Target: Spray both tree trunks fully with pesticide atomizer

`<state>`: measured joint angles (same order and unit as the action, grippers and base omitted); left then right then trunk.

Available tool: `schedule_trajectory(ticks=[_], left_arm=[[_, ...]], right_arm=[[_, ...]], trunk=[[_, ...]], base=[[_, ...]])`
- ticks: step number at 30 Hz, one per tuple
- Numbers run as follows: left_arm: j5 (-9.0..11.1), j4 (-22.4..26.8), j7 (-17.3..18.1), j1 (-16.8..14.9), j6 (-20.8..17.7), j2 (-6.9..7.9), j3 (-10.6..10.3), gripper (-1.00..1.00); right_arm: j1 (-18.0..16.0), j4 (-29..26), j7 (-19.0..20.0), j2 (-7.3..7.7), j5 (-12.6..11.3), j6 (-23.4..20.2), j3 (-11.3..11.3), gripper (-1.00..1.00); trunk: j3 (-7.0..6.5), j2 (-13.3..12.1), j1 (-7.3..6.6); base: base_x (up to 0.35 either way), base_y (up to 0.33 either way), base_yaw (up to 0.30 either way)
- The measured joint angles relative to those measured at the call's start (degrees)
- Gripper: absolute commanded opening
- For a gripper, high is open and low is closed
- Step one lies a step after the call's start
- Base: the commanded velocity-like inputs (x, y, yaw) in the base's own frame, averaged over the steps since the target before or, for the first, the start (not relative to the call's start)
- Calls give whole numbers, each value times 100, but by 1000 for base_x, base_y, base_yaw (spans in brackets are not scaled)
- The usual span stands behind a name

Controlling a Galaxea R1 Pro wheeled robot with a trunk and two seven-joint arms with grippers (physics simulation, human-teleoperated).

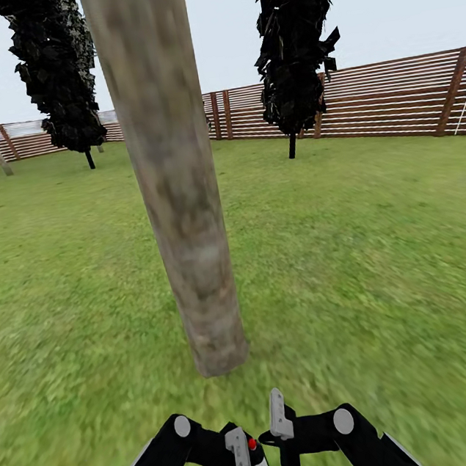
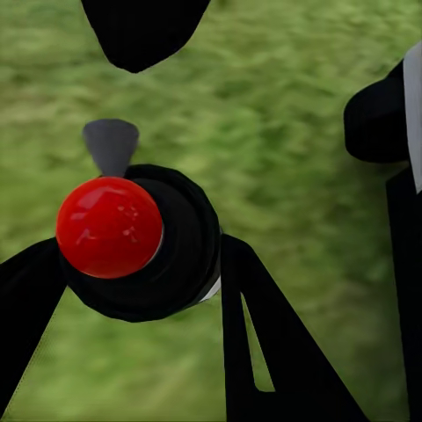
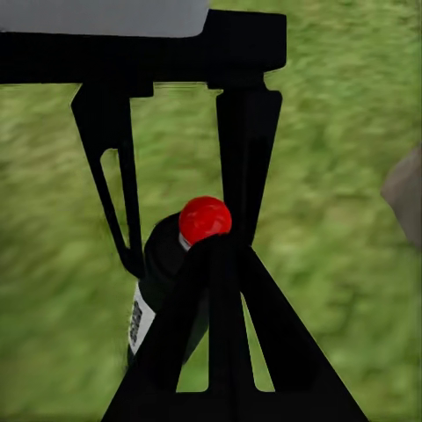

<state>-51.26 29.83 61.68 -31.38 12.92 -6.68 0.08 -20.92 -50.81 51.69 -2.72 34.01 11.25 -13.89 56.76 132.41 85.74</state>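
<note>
Atomizer [image 1: 259,465]: a dark bottle with a round, glossy red cap [image 2: 109,227] and a pale label down its side, held upright low in the head view, short of the trunk's foot. The left gripper [image 1: 249,462] has its fingers [image 2: 264,343] narrowed onto the bottle's black collar; a small grey nozzle [image 2: 111,143] juts out beside the cap. The right gripper [image 1: 279,434] hangs just beside the bottle, its pale camera housing raised; in its wrist view the black fingers [image 3: 233,316] overlap the atomizer [image 3: 167,272], and whether they grip it cannot be told.

Trunk [image 1: 174,174]: a thick, smooth column, mottled grey-beige, leaning slightly, standing in the lawn [image 1: 368,243] directly ahead of both grippers, with nothing between. Its edge shows in the right wrist view [image 3: 406,198].

Beyond the trunk, on either side, stand dark, ragged cypress-like trees [image 1: 298,38] on thin black stems. A brown slatted wooden fence [image 1: 399,95] closes the grass behind them under a pale sky.
</note>
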Motion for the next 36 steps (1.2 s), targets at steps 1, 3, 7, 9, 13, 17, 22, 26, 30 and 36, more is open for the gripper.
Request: schedule_trajectory(ticks=[1, 3, 7, 9, 13, 17, 22, 26, 30, 36], left_arm=[[-1, 7, 0, 0, 0, 0, 0, -100], [-1, 11, 0, 0, 0, 0, 0, -100], [-1, 13, 0, 0, 5, 0, 0, -100], [-1, 13, 2, 4, 8, 0, 0, -100], [0, 13, 8, 1, 11, -6, 0, -100], [1, 13, 9, 1, 59, -8, 0, -100], [0, 13, 9, 1, 86, -61, 0, -100], [4, 13, 9, 0, 88, -67, 0, -100], [1, 13, 9, 0, 88, -67, 0, -100], [1, 13, 9, 0, 88, -62, 0, -100]], right_arm=[[0, 0, 2, 0, 0, 0, 0, -100], [0, 1, 2, 0, 0, 0, 0, -100], [0, 1, 5, 0, 0, 0, 0, -100], [0, 1, 3, 0, 0, 0, 0, -100], [0, 1, 2, 0, 0, 0, 0, -100], [0, 1, 3, 0, 0, 0, 0, -100], [0, 1, 1, 0, 0, 0, 0, -100], [0, 1, -1, 0, 0, 0, 0, -100], [0, 1, 2, 0, 0, 0, 0, -100], [0, 1, 3, 0, 0, 0, 0, -100]], trunk=[[0, 0, 0], [0, 0, 0], [0, 0, 0], [0, 0, 0], [0, 0, 0], [0, 0, 0], [0, 0, 0], [0, 0, 0], [0, 0, 0], [0, 0, 0]], base=[[0, 0, 0], [0, 0, 0], [0, 0, 0], [0, 0, 0], [0, 0, 0], [0, 0, 0], [0, 0, 0], [0, 0, 0], [0, 0, 0], [0, 0, 0]])
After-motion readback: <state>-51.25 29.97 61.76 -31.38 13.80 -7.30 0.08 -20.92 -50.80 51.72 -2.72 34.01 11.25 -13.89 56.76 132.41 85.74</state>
